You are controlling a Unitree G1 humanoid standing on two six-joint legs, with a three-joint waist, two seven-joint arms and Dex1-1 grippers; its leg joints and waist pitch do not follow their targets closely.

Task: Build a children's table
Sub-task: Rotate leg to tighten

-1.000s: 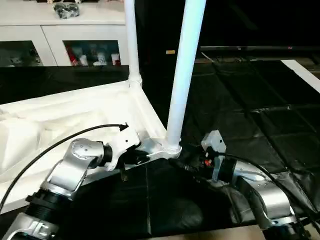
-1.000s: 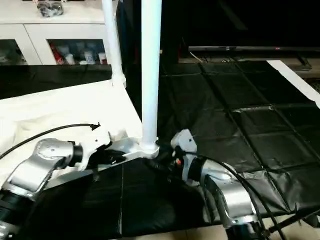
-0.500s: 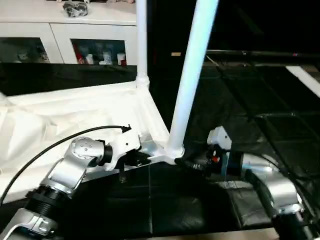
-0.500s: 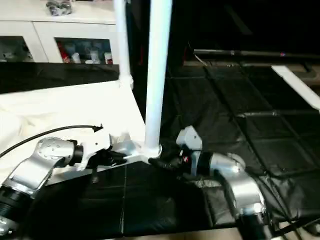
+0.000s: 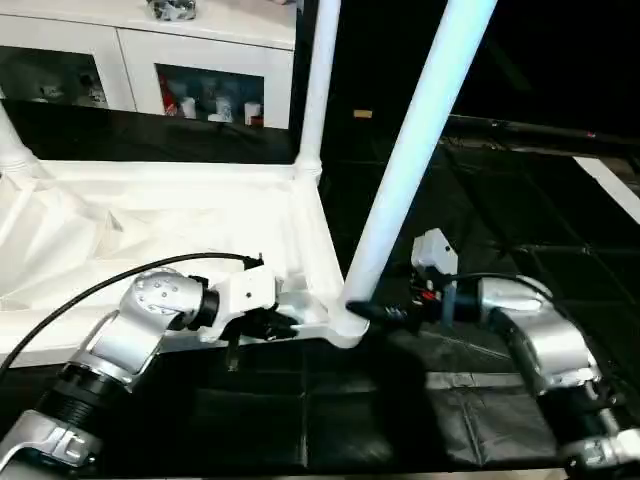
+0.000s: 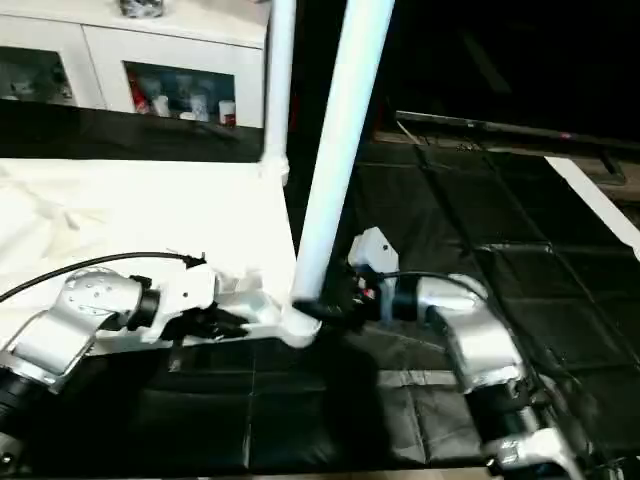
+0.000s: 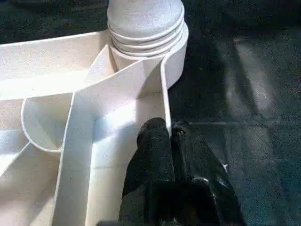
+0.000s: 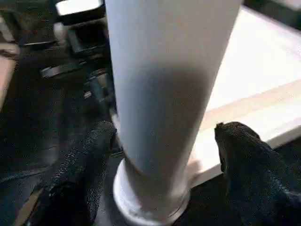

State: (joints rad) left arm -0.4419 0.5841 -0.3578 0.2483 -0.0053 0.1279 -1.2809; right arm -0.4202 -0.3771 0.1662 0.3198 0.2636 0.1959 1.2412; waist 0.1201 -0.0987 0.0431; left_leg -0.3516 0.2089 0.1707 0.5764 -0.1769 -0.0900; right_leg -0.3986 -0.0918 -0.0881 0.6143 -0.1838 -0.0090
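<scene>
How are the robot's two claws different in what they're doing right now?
The left gripper is shut, pinching the tabletop's thin edge wall near the corner; the right gripper stands wide, its fingers on either side of the near leg just above its socket. The left one works at the tabletop, the right one at the leg. Both have black fingers.

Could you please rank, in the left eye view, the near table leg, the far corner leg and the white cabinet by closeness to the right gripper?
1. Near table leg: between the right gripper's open fingers, at the tabletop's near corner.
2. Far corner leg: upright at the next corner, behind.
3. White cabinet: against the back, to the left.
</scene>
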